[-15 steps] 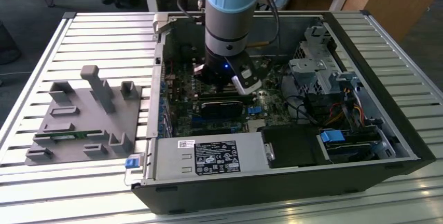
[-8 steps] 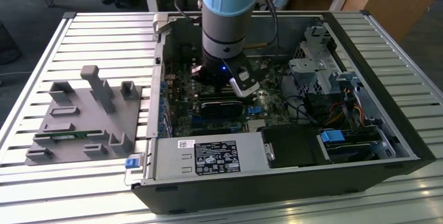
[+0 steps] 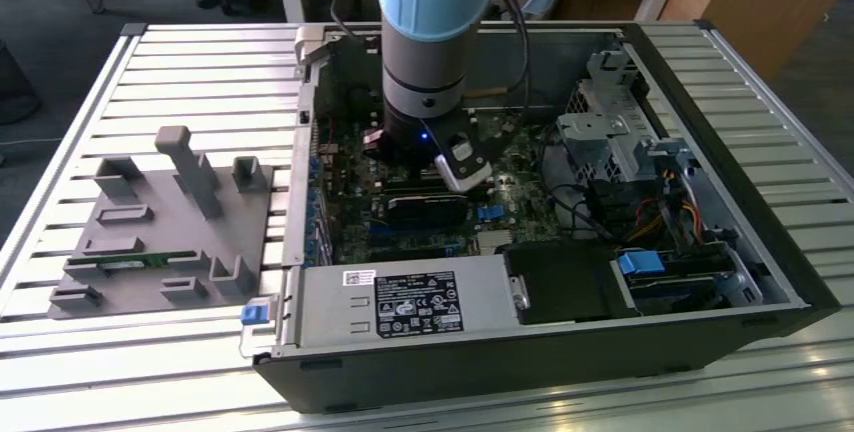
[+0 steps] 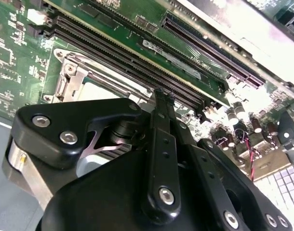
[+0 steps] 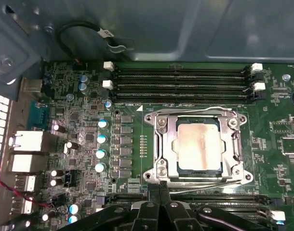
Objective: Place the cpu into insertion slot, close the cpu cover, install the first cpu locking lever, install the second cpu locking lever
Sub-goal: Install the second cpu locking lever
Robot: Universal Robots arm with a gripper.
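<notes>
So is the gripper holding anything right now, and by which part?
Nothing held. In the first wrist view the gripper is shut on itself beside the cpu cover, which lies closed over the cpu.

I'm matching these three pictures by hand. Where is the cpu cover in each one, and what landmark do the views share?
Exterior view: the arm hides the spot, so I can't locate it.
First wrist view: the cpu cover lies closed as a silver frame around the cpu.
Second wrist view: its frame shows just beyond the gripper.
Shared landmark: the long black memory slots beside the cover in both wrist views.
</notes>
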